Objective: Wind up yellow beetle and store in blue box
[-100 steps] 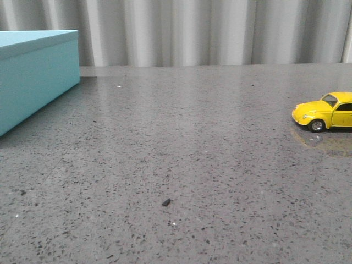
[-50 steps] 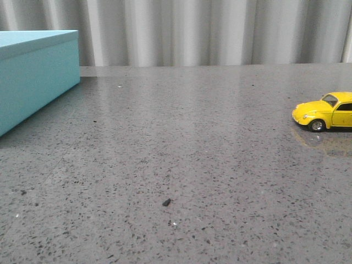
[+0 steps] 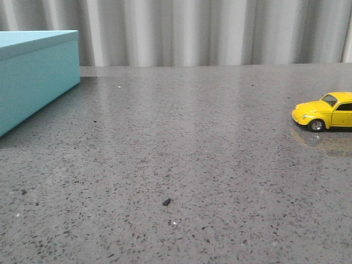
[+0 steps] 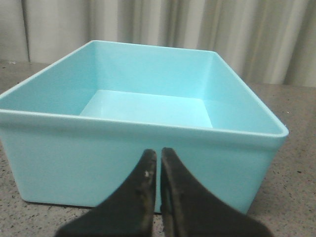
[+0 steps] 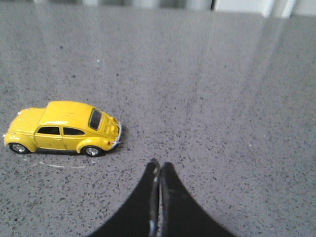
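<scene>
At the right edge of the front view, the yellow beetle (image 3: 325, 113) stands on its four wheels on the table (image 3: 181, 159), its rear cut off by the frame and its rounded nose toward the picture's left. Its glossy paint throws a faint yellowish reflection on the surface just below it. That surface is polished grey stone with fine dark and pale speckles, and one small dark crumb (image 3: 166, 202) lies low in the centre. The blue box (image 3: 34, 77) fills the upper left corner, matte turquoise with plain flat sides, well apart from the car.

From the left wrist view the box (image 4: 133, 148) is open-topped, a smooth rectangular tub with a thin rim and a bare pale floor. The left gripper (image 4: 159, 168) hangs just before its near wall, dark tapered fingers nearly together with only a thin slit between them, holding nothing.

From the right wrist view the car (image 5: 63, 129) sits at the left, side-on, dark windows and silver hubs showing. The right gripper (image 5: 159, 175) is pressed closed and empty, apart from the car.

Behind the table hangs a pleated grey curtain (image 3: 220, 30).
</scene>
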`<state>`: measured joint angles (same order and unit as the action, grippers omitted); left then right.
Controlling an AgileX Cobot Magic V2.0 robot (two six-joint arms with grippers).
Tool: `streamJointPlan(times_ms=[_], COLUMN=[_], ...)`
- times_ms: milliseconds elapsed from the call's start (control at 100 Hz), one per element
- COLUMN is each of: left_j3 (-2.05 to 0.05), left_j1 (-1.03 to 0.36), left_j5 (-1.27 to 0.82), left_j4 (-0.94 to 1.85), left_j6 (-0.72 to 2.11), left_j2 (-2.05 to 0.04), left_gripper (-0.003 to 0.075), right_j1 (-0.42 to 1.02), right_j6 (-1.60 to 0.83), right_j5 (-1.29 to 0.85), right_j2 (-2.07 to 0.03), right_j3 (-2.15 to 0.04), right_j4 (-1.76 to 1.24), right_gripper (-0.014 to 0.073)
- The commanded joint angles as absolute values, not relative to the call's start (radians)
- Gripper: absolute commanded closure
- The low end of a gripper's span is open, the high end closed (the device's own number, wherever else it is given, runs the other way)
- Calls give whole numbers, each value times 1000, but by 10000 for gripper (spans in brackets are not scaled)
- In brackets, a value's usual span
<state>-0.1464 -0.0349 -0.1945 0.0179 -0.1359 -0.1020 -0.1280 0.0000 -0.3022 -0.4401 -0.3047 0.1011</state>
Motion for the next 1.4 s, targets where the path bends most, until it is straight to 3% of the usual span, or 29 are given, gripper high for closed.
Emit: streamJointPlan(times_ms=[0, 140, 500, 1010, 1160, 1390], left_j3=[-213, -247, -248, -248, -248, -248], left_j1=[-34, -34, -34, -34, -34, -34], left_j5=[-129, -131, -133, -129, -129, -129], left_j4=[21, 21, 21, 21, 23, 23], left_j6=[-143, -143, -143, -143, -143, -143], left_j2=[-154, -177, -177, -177, -177, -177], left_gripper=[741, 741, 741, 741, 741, 741], right_j1=[-133, -131, -87, 120, 130, 130], right_j6=[0, 0, 0, 33, 39, 50], right_j5=[-241, -200, -468, -768, -912, -1075], right_j2=[-486, -498, -611, -1198, -1388, -1501], right_j3=[-361, -370, -642, -1081, -1220, -1375], right_j4=[104, 65, 47, 26, 19, 19], right_gripper=[655, 655, 655, 655, 655, 655])
